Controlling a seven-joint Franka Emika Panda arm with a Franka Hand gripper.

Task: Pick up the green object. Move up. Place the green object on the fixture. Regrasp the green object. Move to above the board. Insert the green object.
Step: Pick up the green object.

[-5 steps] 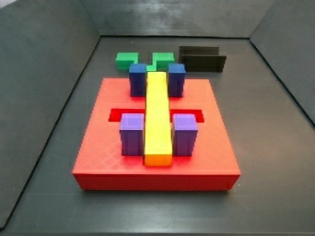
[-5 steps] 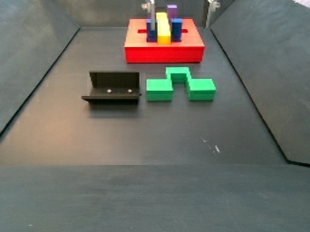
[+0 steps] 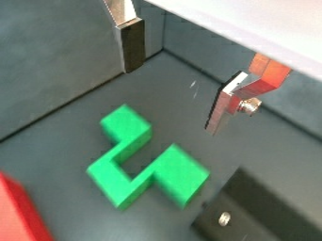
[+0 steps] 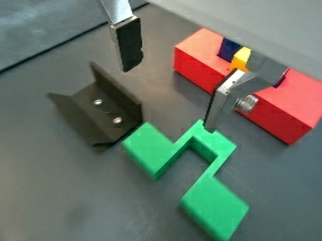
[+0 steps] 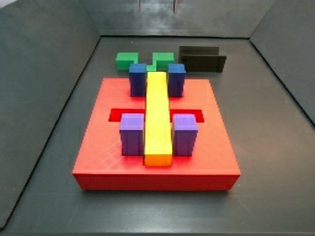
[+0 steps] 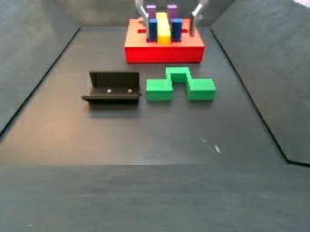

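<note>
My tool (image 4: 170, 80) hangs wide open, empty, above the green object (image 4: 189, 169) (side views crop it); fixture (image 4: 96, 111) beside, dark floor.

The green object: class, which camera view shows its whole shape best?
A wrist view shows the green object whole and large below the open gripper. The far side view hides part of it behind the board; the nearer side view shows it small.
</note>
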